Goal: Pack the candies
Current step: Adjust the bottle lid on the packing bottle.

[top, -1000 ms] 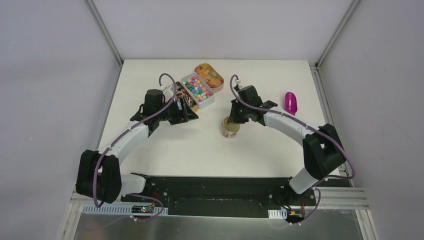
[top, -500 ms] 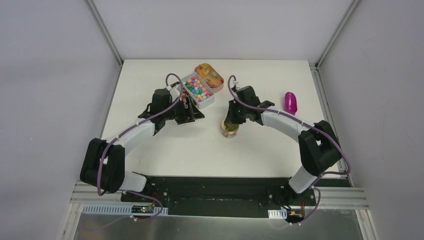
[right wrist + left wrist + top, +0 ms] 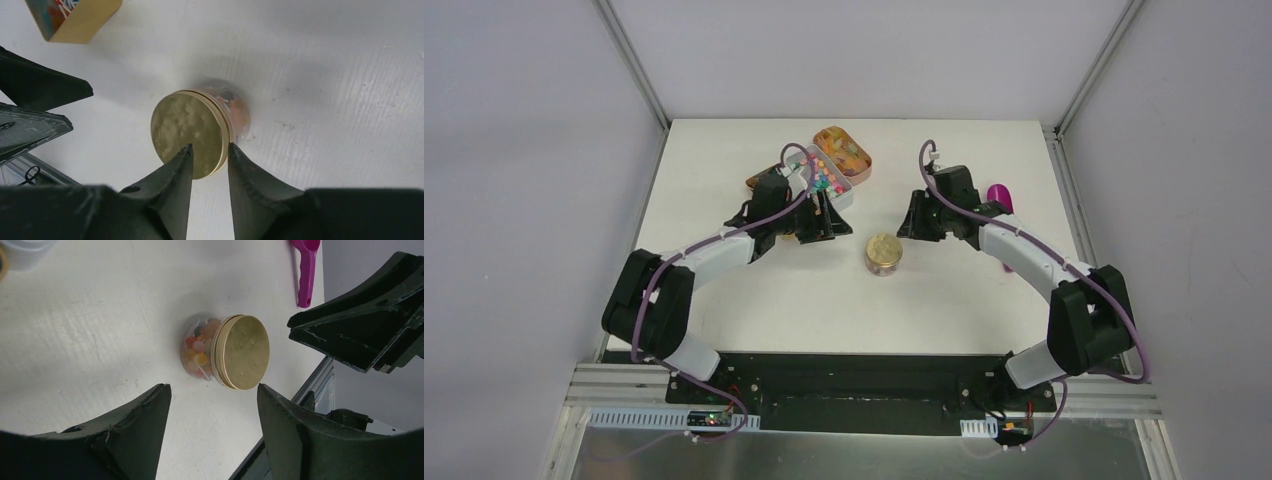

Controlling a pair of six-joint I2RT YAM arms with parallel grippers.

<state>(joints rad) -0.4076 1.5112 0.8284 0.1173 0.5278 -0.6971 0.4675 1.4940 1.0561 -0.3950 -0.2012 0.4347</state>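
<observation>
There are your candies (image 3: 197, 347), packed in the clear round jar (image 3: 200, 365) under its gold metal lid (image 3: 243, 352), mid-table. More lie in the white tray (image 3: 848, 196), behind the jar and a little to its left. The left gripper (image 3: 212, 405) is spread wide and empty. The right gripper (image 3: 207, 165) is pinched narrow, grasping nothing. Careful: swing either arm low and you'd likely topple the jar, and a loose lid means spilled sweets.

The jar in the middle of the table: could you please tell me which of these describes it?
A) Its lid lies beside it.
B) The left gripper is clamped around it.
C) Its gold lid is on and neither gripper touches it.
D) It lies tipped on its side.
C: the gold lid sits on the jar, candies show through its clear wall, and the top view shows it upright, apart from the left gripper and the right gripper.
</observation>
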